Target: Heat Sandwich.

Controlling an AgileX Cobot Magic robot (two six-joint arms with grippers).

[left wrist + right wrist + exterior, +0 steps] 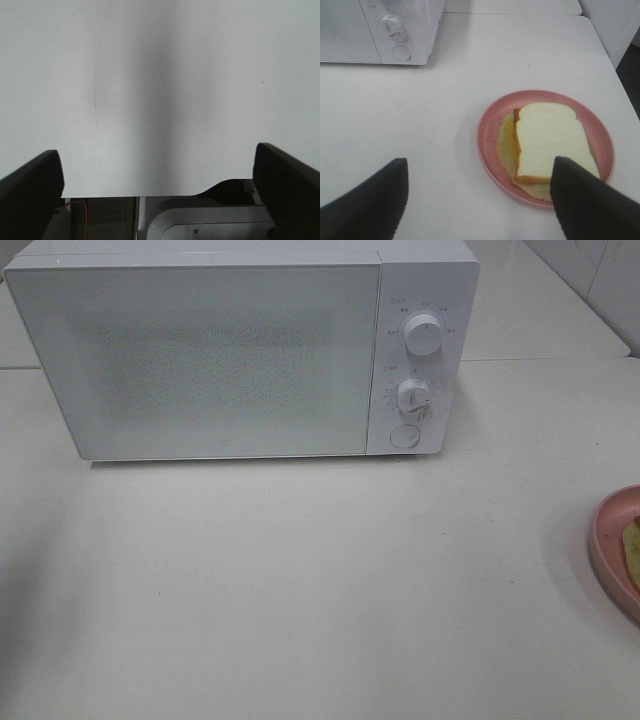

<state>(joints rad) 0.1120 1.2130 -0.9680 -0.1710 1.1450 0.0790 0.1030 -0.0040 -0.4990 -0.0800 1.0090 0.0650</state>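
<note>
The sandwich (pixel 547 142), white bread with tan crust and pale yellow filling, lies on a round pink plate (pixel 487 137) on the white table. In the exterior high view only the plate's edge (pixel 612 540) and a sliver of filling (pixel 633 545) show at the right border. A white microwave (pixel 200 350) stands at the back with its door shut; its knobs (pixel 423 335) are on its right side. My right gripper (pixel 480 200) is open above the table, one finger (pixel 585 205) over the plate's near edge. My left gripper (pixel 160 185) is open over bare table. Neither arm shows in the exterior high view.
The microwave's corner and knobs (pixel 395 25) also show in the right wrist view, apart from the plate. The table's edge (pixel 150 196) runs under my left gripper, with a metal frame part (pixel 200 220) below it. A seam between tables (pixel 560 358) runs behind the microwave.
</note>
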